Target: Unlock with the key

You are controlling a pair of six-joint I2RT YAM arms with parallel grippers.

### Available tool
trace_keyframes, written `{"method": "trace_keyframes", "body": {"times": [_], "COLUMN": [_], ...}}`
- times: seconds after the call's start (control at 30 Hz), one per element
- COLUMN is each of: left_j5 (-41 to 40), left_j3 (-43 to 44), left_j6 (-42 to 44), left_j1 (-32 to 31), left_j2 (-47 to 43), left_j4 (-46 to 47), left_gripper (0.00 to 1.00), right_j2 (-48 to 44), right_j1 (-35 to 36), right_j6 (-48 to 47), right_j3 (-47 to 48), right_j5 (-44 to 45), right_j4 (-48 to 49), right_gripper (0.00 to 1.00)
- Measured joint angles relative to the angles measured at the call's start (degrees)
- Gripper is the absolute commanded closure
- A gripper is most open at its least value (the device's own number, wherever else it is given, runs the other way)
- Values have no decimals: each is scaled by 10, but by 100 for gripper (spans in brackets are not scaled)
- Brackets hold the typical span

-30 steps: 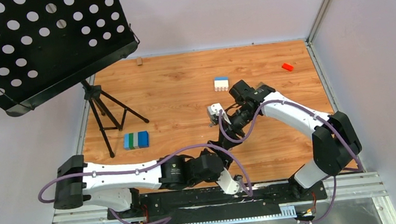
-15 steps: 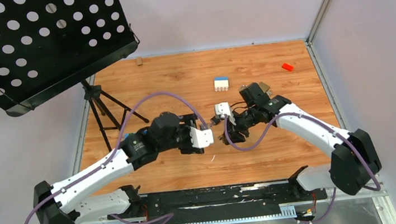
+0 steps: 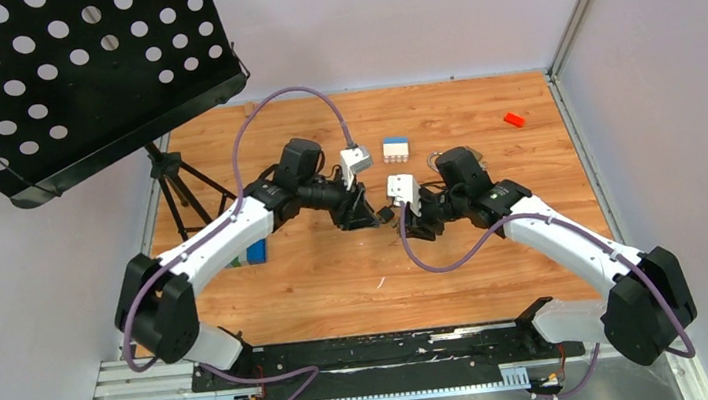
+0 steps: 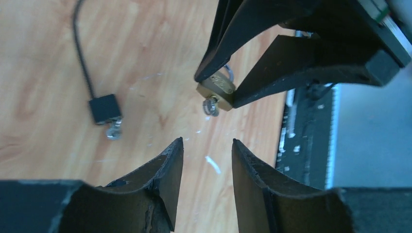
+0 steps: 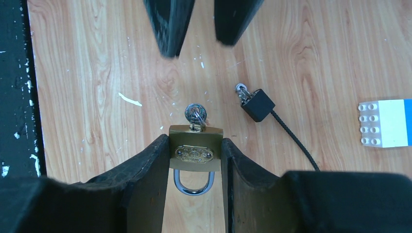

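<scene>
My right gripper [image 5: 195, 140] is shut on a small brass padlock [image 5: 196, 148] and holds it above the wooden table, shackle toward the wrist. The tiny grey key [image 5: 196, 112] sticks out of the padlock's far end. My left gripper [image 4: 207, 145] is open and empty. It faces the padlock [image 4: 217, 90] and the key [image 4: 211, 106] head-on, a short gap away. In the top view the left gripper [image 3: 364, 217] and the right gripper [image 3: 394, 217] meet tip to tip at the table's middle.
A black cable with a blocky black end [image 5: 257, 104] lies on the table just beside the grippers. A white and blue brick [image 3: 396, 149] sits behind them, a red brick [image 3: 514, 119] at the back right. A music stand [image 3: 64, 72] stands at the left.
My left arm has swung round near the table's middle and now points its open gripper at the padlock. My right gripper, still holding the padlock, has shifted slightly.
</scene>
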Motion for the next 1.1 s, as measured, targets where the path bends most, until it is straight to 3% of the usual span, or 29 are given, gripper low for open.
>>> {"method": "trace_keyframes", "body": {"times": [0.17, 0.47, 0.77, 0.9, 1.1], "left_j5": [65, 97, 99, 98, 88], "left_j3": [3, 3, 3, 3, 3], "left_j6": [-146, -298, -341, -341, -339], "left_j1": [1, 1, 1, 1, 1], "left_j2": [73, 117, 131, 132, 133], "left_j4": [63, 152, 185, 184, 183], "left_gripper": [58, 67, 70, 59, 56], "right_j2": [0, 0, 0, 0, 1], "right_j1": [0, 0, 1, 2, 2], "right_j6": [3, 3, 3, 3, 3], "right_j3": [0, -2, -3, -5, -9], "right_j5": [13, 21, 22, 24, 26], "right_j4": [9, 11, 11, 11, 11], "right_gripper": [100, 100, 100, 100, 100]}}
